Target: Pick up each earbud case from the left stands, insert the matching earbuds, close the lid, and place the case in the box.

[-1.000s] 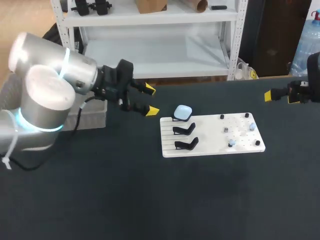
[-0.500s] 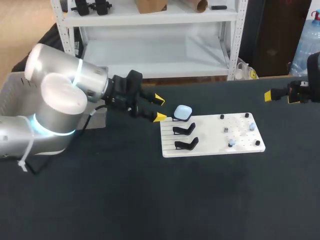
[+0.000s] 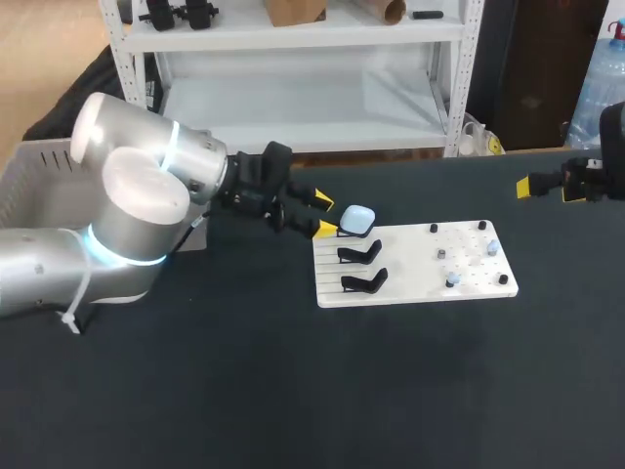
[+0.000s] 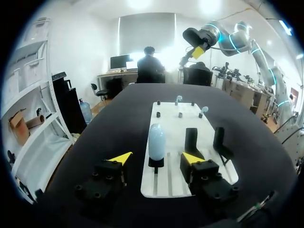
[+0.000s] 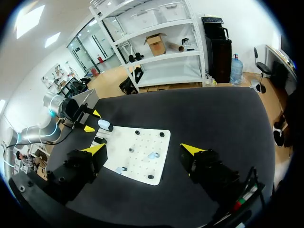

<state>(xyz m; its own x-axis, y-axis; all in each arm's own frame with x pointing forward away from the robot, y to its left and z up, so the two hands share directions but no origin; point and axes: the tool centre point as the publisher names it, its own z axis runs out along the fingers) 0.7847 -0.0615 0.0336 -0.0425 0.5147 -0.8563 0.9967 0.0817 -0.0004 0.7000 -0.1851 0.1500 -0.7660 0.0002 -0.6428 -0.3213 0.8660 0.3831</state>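
One white board (image 3: pixel 415 266) lies a little right of centre on the dark table (image 3: pixel 293 391). Along the board's left side stand three black stands. The rearmost stand carries the only earbud case (image 3: pixel 357 219) I can see, pale blue with its lid down. The other two stands (image 3: pixel 359 254) (image 3: pixel 363 282) are bare. On the board's right half I count two pale-blue earbuds (image 3: pixel 492 246) (image 3: pixel 452 281) among some small dark pegs, which are too tiny to number with certainty.

The left arm comes in from the left of the frame. The left gripper (image 3: pixel 323 216) is part open with nothing in it, its two yellow tips just left of the case. From that wrist, the case (image 4: pixel 156 141) stands upright on its stand just ahead of the spread fingers.

The right gripper (image 3: pixel 551 188) hangs at the right edge of the frame, well apart from the board, spread wide and also holding nothing (image 5: pixel 143 149).

One grey box (image 3: pixel 34 176) shows at the left edge, partly hidden behind the left arm.
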